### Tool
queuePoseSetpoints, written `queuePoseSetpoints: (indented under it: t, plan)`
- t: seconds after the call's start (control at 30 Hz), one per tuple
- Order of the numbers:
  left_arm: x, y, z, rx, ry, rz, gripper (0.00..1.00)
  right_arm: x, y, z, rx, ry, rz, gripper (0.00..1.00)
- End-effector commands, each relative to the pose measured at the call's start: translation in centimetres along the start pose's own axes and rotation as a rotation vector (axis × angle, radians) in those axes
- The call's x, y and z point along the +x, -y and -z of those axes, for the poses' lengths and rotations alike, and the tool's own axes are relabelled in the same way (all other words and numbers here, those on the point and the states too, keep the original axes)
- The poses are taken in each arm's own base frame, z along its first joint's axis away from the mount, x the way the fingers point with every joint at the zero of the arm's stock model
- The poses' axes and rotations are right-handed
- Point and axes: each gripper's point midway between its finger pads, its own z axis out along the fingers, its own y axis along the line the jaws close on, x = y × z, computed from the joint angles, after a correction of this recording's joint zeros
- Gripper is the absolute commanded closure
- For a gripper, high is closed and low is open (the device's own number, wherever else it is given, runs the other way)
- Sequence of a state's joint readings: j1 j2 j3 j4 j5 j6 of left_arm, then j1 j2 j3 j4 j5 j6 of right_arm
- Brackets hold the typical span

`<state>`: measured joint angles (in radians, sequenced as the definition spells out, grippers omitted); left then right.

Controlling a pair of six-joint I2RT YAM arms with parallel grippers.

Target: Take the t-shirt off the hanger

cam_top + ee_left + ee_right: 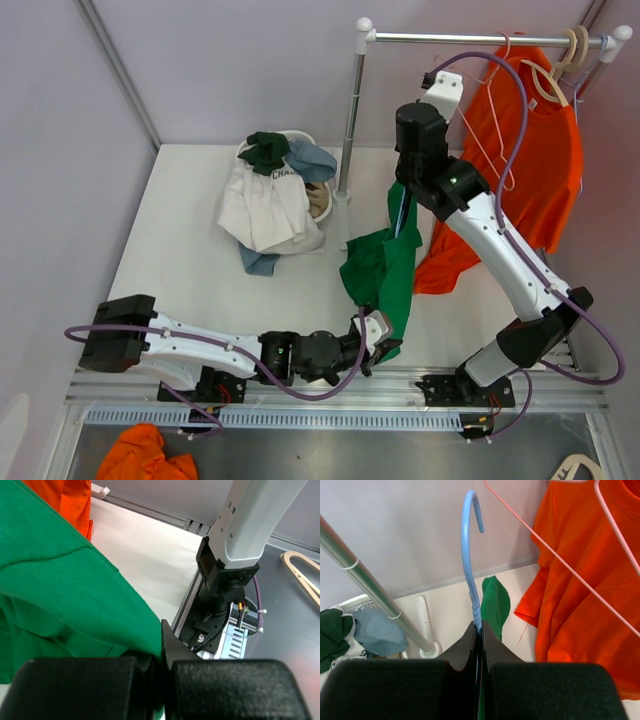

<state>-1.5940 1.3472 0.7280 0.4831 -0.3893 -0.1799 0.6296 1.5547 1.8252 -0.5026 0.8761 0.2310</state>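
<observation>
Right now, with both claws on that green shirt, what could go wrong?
The right claw pinches only the thin neck of the blue hanger; a hard tug might twist it loose.
The left claw grips just an edge of the green t-shirt, which could slip.
The orange t-shirt hangs close and may snag.

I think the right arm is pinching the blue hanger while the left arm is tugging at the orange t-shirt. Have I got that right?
Not quite. The left end effector is shut on the green t-shirt, not the orange one, as the left wrist view shows. The orange t-shirt hangs from the rail. The right end effector does pinch the blue hanger.
</observation>
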Motion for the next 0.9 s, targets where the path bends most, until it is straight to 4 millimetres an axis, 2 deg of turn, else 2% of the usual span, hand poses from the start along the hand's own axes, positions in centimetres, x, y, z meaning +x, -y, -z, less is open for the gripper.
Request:
queuePoseSetpoints:
  t: [0.0, 0.03, 0.07, 0.1, 0.17, 0.2, 0.23, 0.27, 0.3, 0.33, 0.37, 0.4, 0.43, 0.47, 0.5, 0.53, 0.6, 0.7, 0.83, 0.87]
  plan:
    - [-0.1, 4.2, 0.0, 0.138, -0.012, 0.022, 0.99, -4.0, 0.0, -0.6, 0.001, 0.098, -0.122, 1.0]
    - [-0.5, 3.0, -0.7, 0.067, -0.007, 0.027, 0.99, -4.0, -0.1, -0.5, -0.007, 0.092, -0.123, 1.0]
    - [0.8, 2.0, -1.0, 0.027, -0.057, 0.018, 0.99, -3.9, -0.4, -0.1, -0.022, 0.086, -0.134, 1.0]
    - [0.2, 1.5, -1.4, 0.014, -0.055, 0.033, 0.99, -3.6, -0.6, 0.3, -0.047, 0.066, -0.127, 1.0]
    - [-1.6, -0.7, -2.6, 0.008, -0.044, 0.098, 0.99, -3.4, -1.3, 1.4, -0.088, 0.043, -0.13, 1.0]
    - [-1.5, -1.8, -2.9, -0.005, -0.07, 0.117, 0.99, -2.7, -1.2, 1.9, -0.096, 0.011, -0.102, 1.0]
    - [-2.1, -4.2, -3.5, -0.023, -0.079, 0.174, 0.99, -2.6, -1.2, 2.5, -0.108, -0.005, -0.099, 1.0]
    - [-4.4, -5.3, -4.1, -0.034, -0.052, 0.207, 0.99, -1.9, -1.1, 3.3, -0.12, -0.041, -0.075, 1.0]
    - [-4.1, -6.6, -4.1, -0.056, -0.087, 0.224, 0.99, -1.5, -1.0, 3.7, -0.131, -0.057, -0.068, 1.0]
    - [-4.7, -9.4, -4.2, -0.111, -0.079, 0.244, 0.99, -1.6, -0.9, 4.5, -0.165, -0.073, -0.072, 1.0]
    - [-6.7, -10.3, -4.3, -0.123, -0.046, 0.246, 0.99, -1.5, -0.7, 5.1, -0.185, -0.089, -0.07, 1.0]
    - [-7.2, -11.3, -4.3, -0.148, -0.039, 0.241, 0.99, -0.7, -0.4, 5.6, -0.196, -0.119, -0.055, 1.0]
    - [-8.0, -13.2, -4.1, -0.19, -0.036, 0.235, 0.99, -0.6, -0.2, 6.1, -0.215, -0.131, -0.054, 1.0]
    - [-8.1, -14.2, -4.1, -0.216, -0.044, 0.236, 0.99, -1.1, 0.0, 7.3, -0.262, -0.135, -0.07, 1.0]
    - [-9.4, -14.9, -4.2, -0.224, -0.028, 0.242, 0.99, -1.2, 0.3, 7.9, -0.284, -0.139, -0.07, 1.0]
    - [-8.6, -16.8, -4.1, -0.262, -0.06, 0.269, 0.99, -0.7, 0.6, 8.2, -0.293, -0.15, -0.065, 1.0]
    - [-8.9, -17.6, -4.2, -0.234, -0.082, 0.32, 0.99, -1.9, 1.9, 9.7, -0.317, -0.125, -0.096, 1.0]
    - [-7.9, -19.8, -2.9, -0.292, -0.123, 0.384, 0.99, -3.6, 3.8, 11.1, -0.317, -0.074, -0.131, 1.0]
    - [-9.9, -20.3, 0.4, -0.362, -0.064, 0.366, 0.99, -5.5, 5.6, 11.6, -0.296, 0.029, -0.161, 1.0]
    - [-11.9, -19.8, 1.7, -0.354, -0.034, 0.356, 0.99, -5.7, 5.7, 11.2, -0.29, 0.055, -0.154, 1.0]
